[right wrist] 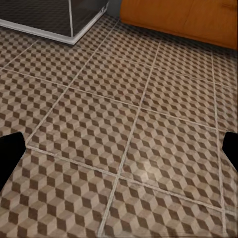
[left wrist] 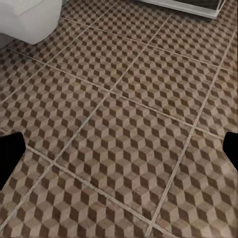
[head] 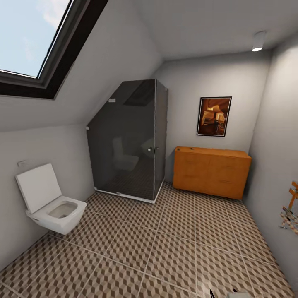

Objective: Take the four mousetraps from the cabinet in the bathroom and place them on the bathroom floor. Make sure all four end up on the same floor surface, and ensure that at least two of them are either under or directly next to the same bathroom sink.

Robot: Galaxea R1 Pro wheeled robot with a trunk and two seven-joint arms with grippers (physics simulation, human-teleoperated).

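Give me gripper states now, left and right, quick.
Left gripper: open, holding nothing, fingertips wide apart over the bathroom floor.
Right gripper: open, holding nothing, over the same tiles, the cabinet ahead.

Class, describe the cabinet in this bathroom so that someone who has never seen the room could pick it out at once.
Look to the far wall, right of the dark glass shower stall in the corner. Below a framed picture stands the cabinet, resting on the patterned bathroom floor. It is the one low, wide, orange-brown wooden piece with plain flat fronts, unlike the white toilet and the grey walls.
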